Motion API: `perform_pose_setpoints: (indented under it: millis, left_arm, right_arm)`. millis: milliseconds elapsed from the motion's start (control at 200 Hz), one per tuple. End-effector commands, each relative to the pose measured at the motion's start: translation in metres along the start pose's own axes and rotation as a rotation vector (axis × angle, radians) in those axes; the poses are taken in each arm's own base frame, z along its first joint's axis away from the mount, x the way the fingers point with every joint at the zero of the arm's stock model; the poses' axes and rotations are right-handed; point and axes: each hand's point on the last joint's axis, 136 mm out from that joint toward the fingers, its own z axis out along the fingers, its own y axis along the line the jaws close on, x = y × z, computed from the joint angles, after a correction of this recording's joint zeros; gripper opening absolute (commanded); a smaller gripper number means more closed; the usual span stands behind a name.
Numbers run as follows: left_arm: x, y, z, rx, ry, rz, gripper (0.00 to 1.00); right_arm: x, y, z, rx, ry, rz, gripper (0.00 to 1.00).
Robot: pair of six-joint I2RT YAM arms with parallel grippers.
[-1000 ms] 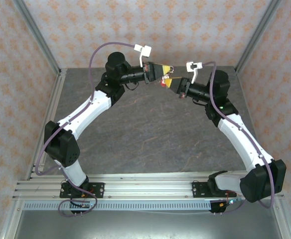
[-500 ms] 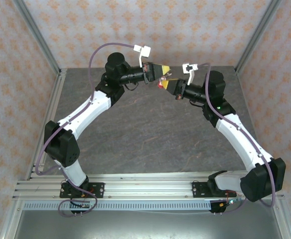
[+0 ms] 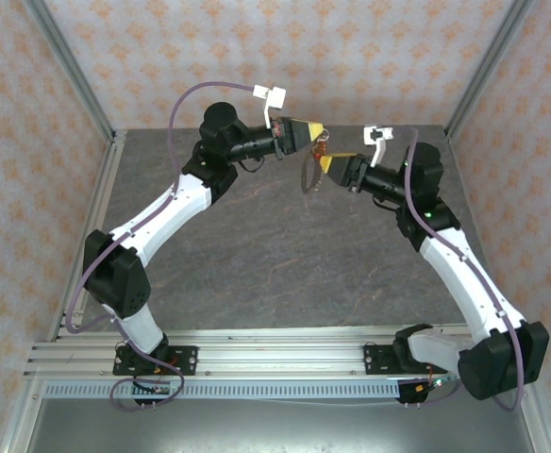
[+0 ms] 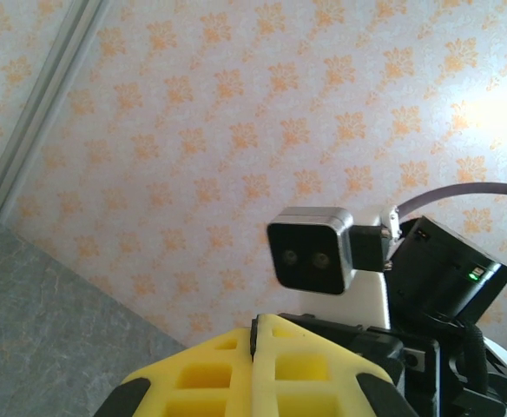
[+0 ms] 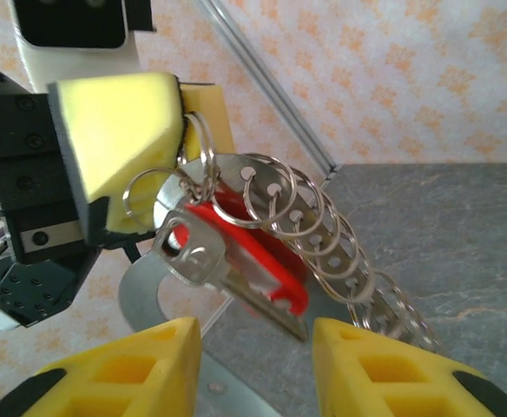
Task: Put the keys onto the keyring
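Well above the table [image 3: 257,255], toward its far side, the two arms met tip to tip. The left end effector [image 4: 255,347] was pressed together (its yellow pads met along one seam in its own wrist view). It pinched the top loops of the keyring [image 5: 323,248], which hung from it as a chain of thin steel rings.

The right end effector [image 5: 255,343] stood spread, with nothing between its pads. Being the free one, it seemed the arm to make the coming move. The bundle lay straight ahead of it, just above the gap between its pads.

The key [image 5: 253,261] hung among the top rings, just beside the left pads. Its long axis slanted down toward that gap, bow uppermost and blade tip lowest. It looked like a flat silver key with a bright red cover and a round hole in the bow. Whether a ring already passed through that hole I could not tell.
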Motion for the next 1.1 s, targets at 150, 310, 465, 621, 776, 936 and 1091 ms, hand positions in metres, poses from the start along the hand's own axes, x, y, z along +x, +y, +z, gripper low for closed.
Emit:
perform_pose_setpoints:
  millis: [150, 310, 465, 621, 776, 936, 1091]
  left_arm:
    - [-0.026, -0.029, -0.008, 0.044, -0.089, 0.066, 0.0]
    - [-0.029, -0.028, -0.008, 0.031, -0.103, 0.063, 0.0]
    - [-0.032, -0.026, -0.009, 0.023, -0.123, 0.051, 0.0]
    - [-0.032, -0.025, -0.009, 0.023, -0.129, 0.046, 0.0]
    - [-0.033, -0.026, -0.009, 0.024, -0.133, 0.048, 0.0]
    - [-0.033, -0.026, -0.009, 0.024, -0.134, 0.046, 0.0]
    - [-0.032, -0.026, -0.009, 0.025, -0.132, 0.045, 0.0]
  right_arm:
    - [-0.026, 0.018, -0.027, -0.002, -0.148, -0.021, 0.37]
    - [-0.053, 0.012, -0.026, -0.01, -0.292, 0.082, 0.33]
    - [-0.071, 0.004, -0.026, -0.051, -0.413, 0.189, 0.31]
    - [-0.075, 0.006, -0.019, -0.09, -0.438, 0.231, 0.31]
    - [-0.073, 0.012, -0.008, -0.109, -0.428, 0.236, 0.32]
    - [-0.072, 0.02, 0.003, -0.133, -0.412, 0.232, 0.32]
    - [-0.068, 0.02, 0.014, -0.138, -0.39, 0.235, 0.32]
